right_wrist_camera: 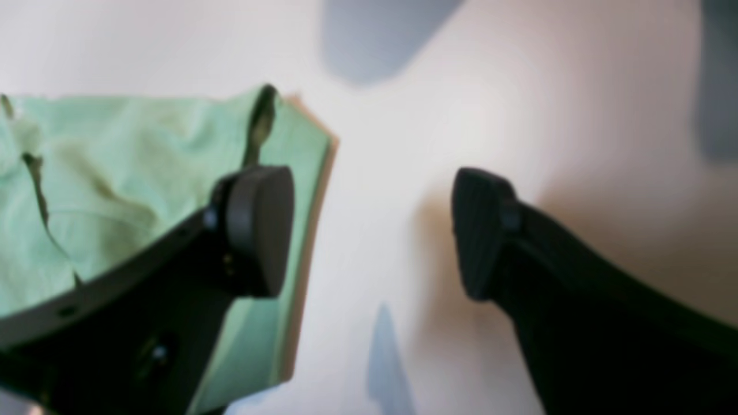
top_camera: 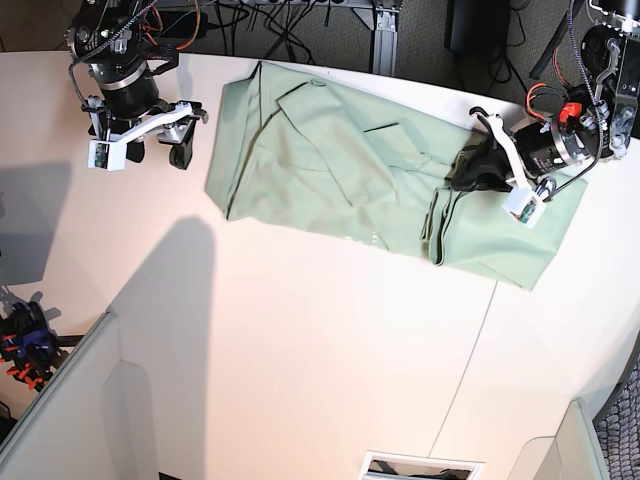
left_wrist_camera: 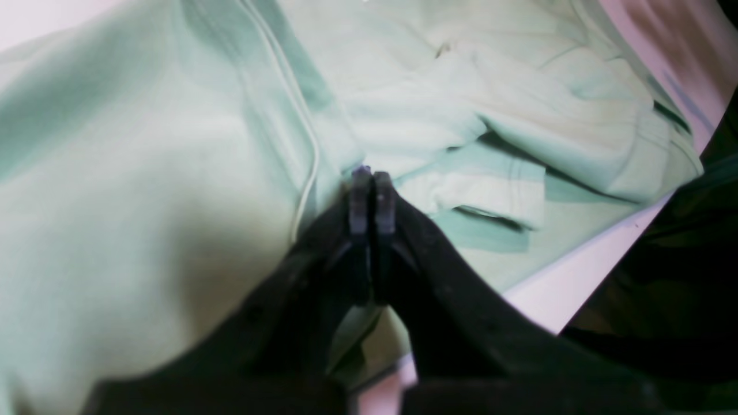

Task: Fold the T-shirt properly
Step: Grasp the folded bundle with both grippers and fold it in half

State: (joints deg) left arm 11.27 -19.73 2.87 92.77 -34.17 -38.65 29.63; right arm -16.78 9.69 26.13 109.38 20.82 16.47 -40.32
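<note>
base view first: the t-shirt (top_camera: 350, 170) lies spread across the far half of the pale table (top_camera: 300, 340), pale mint green, running from a straight edge on the left to a bunched, partly doubled-over section on the right, where a flap of cloth overlaps the rest and a corner points toward the near right. the left gripper (top_camera: 472, 168) sits on that right-hand portion, its dark fingers low against the fabric. from the left wrist view the left gripper (left_wrist_camera: 372, 176) has its two jaws pressed flat together with no gap between the tips, which rest against the shirt (left_wrist_camera: 144, 190) beside a raised seam; whether a thin pinch of cloth is caught between them cannot be told, since the tips meet right at the fabric surface. a folded sleeve with its hem lies just right of the tips, and a strip of table edge shows at the near right. the right gripper (top_camera: 166, 143) hangs over bare table just left of the shirt's left edge, apart from it. in the right wrist view the right gripper (right_wrist_camera: 375, 230) stands wide apart with nothing between its pads (right_wrist_camera: 259, 227), one pad over the shirt's edge (right_wrist_camera: 115, 173) and the other over the table (right_wrist_camera: 403, 115).
</note>
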